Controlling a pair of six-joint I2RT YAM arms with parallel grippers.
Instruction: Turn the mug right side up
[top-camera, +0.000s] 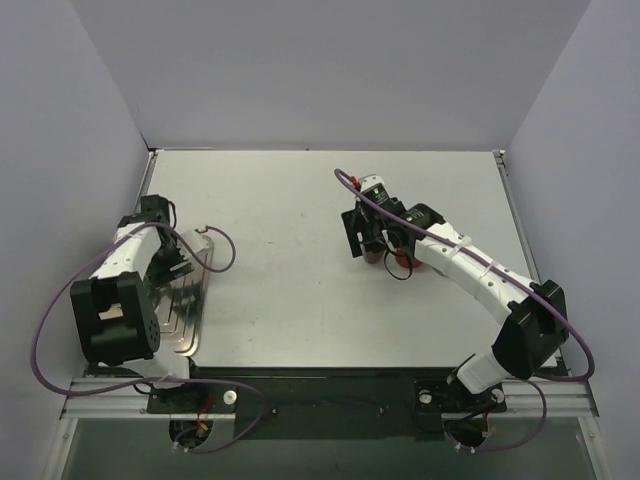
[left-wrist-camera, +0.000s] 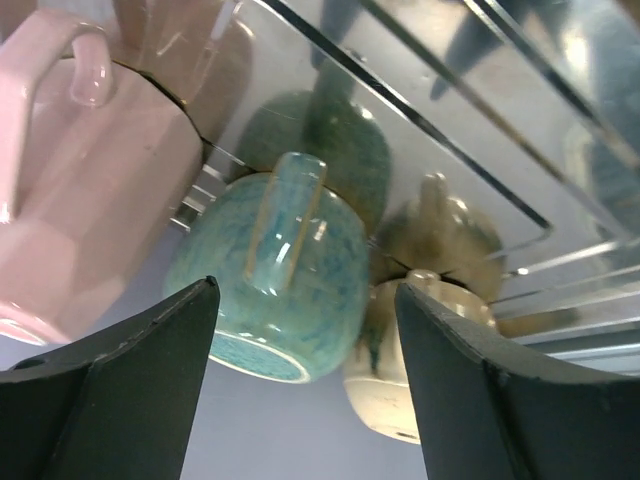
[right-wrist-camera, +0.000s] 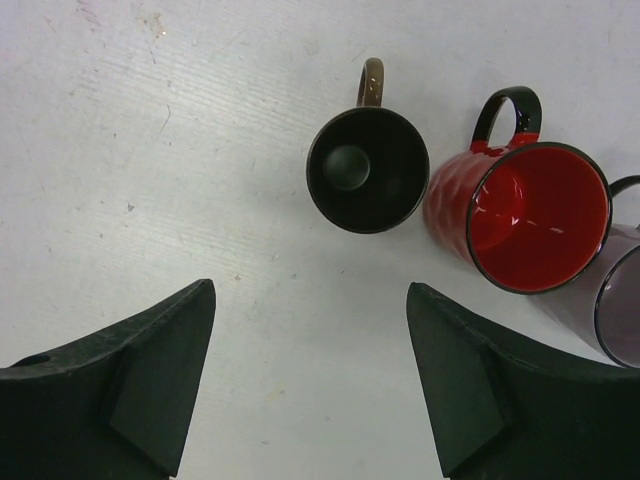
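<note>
In the left wrist view a pink mug (left-wrist-camera: 90, 200), a teal mug (left-wrist-camera: 285, 270) and a cream mug (left-wrist-camera: 410, 370) sit upside down, rims on a shiny rack (left-wrist-camera: 480, 150), bases toward the camera. My left gripper (left-wrist-camera: 305, 290) is open, its fingertips on either side of the teal mug, not touching it. In the right wrist view a black mug (right-wrist-camera: 367, 170), a red mug (right-wrist-camera: 520, 215) and a purple mug (right-wrist-camera: 615, 300) stand upright on the table. My right gripper (right-wrist-camera: 310, 290) is open and empty above the table, just short of the black mug.
In the top view the rack (top-camera: 190, 320) lies at the table's left edge beside my left arm (top-camera: 130, 260). The upright mugs (top-camera: 400, 260) stand right of centre under my right gripper (top-camera: 363, 238). Walls enclose the table on three sides.
</note>
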